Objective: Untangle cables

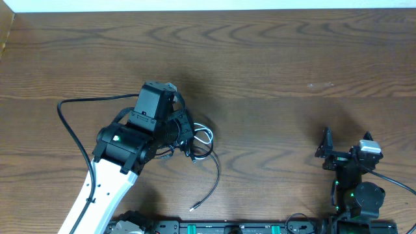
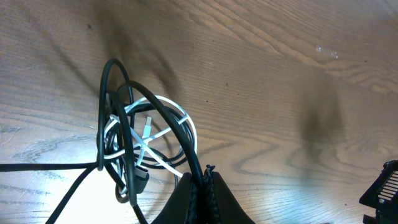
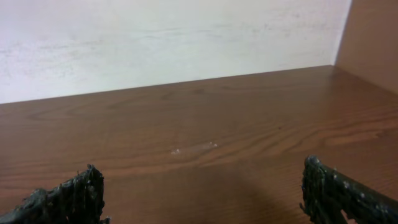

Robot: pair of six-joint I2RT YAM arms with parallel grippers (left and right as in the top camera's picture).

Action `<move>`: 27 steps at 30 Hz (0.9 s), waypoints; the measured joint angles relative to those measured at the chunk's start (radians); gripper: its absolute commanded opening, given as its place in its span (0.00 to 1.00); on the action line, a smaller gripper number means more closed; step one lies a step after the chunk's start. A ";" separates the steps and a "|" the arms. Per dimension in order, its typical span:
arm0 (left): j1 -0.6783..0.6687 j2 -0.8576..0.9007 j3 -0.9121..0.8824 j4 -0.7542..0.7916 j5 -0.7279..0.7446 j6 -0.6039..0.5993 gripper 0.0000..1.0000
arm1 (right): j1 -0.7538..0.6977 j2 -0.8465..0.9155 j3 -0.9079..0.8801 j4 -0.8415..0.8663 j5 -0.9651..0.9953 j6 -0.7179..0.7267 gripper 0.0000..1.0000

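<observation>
cables (image 2: 146, 134) bunch at left pincer (image 2: 204, 178), arm (image 1: 123, 143) partly covering them.

Left wrist view: the bottom edge cuts off the left gripper (image 2: 204, 190), so only the tips of its closed fingers show. One black strand of the cables (image 2: 146, 140) enters the seam between them and is hidden there. Other black strands exit at the left and bottom edges.

Overhead view: the left arm (image 1: 127, 140) and gripper cover part of the cables. The plug (image 1: 193, 208) on the projecting black strand is too small to identify.

Right wrist view: the bottom edge cuts off the right gripper (image 3: 202, 193), so only two fingertips show.
</observation>
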 measured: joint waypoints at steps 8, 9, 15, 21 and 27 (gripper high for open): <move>0.000 0.000 0.000 -0.003 0.000 0.000 0.08 | 0.000 0.000 0.000 0.006 -0.097 0.124 0.99; 0.000 0.000 0.000 -0.006 0.000 0.000 0.08 | 0.000 0.000 0.000 0.009 -0.126 0.183 0.99; 0.000 0.000 0.000 -0.030 0.000 0.000 0.08 | 0.000 0.000 0.000 0.027 -0.386 0.619 0.99; 0.000 0.000 0.000 -0.043 0.017 0.013 0.08 | 0.000 0.000 0.000 0.044 -0.681 0.911 0.99; 0.000 0.000 -0.002 0.062 0.123 0.066 0.08 | 0.000 0.001 0.002 0.180 -0.758 0.930 0.99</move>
